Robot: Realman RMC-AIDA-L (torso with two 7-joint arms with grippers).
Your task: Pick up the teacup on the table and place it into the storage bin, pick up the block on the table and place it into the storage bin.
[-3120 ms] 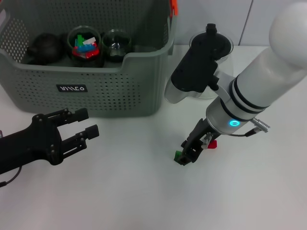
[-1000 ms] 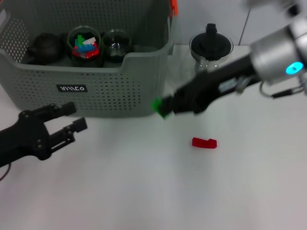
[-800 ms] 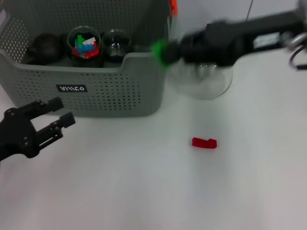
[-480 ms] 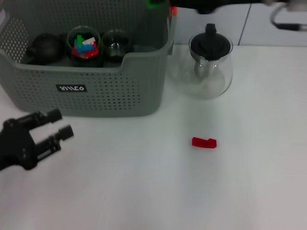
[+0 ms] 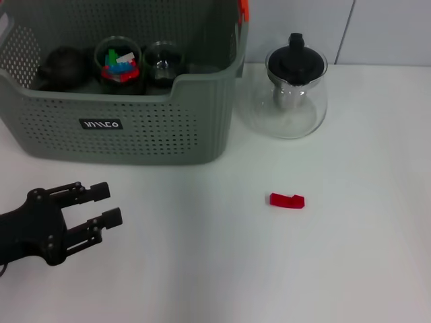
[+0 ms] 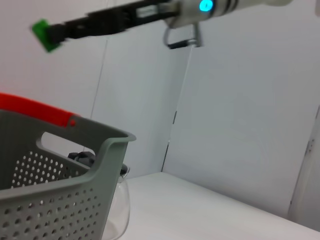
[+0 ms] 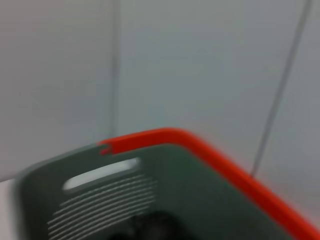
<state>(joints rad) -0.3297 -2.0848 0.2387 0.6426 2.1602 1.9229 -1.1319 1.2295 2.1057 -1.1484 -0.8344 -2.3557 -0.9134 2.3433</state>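
Green block (image 6: 46,35) pinched in the right tool (image 6: 57,31), high up; storage bin (image 5: 135,128) at the table's far-left corner; left tool (image 5: 94,205) open, empty.

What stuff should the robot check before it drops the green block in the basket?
1. Green block held by the right gripper: ok, seen high up in the left wrist view.
2. Block over the storage bin: cannot tell.
3. Room inside the bin: ok, bare floor shows near the cups.
4. Left gripper out of the way: ok, open, low over the table in front of the bin.
5. Red block on the table: not ok, not yet binned.
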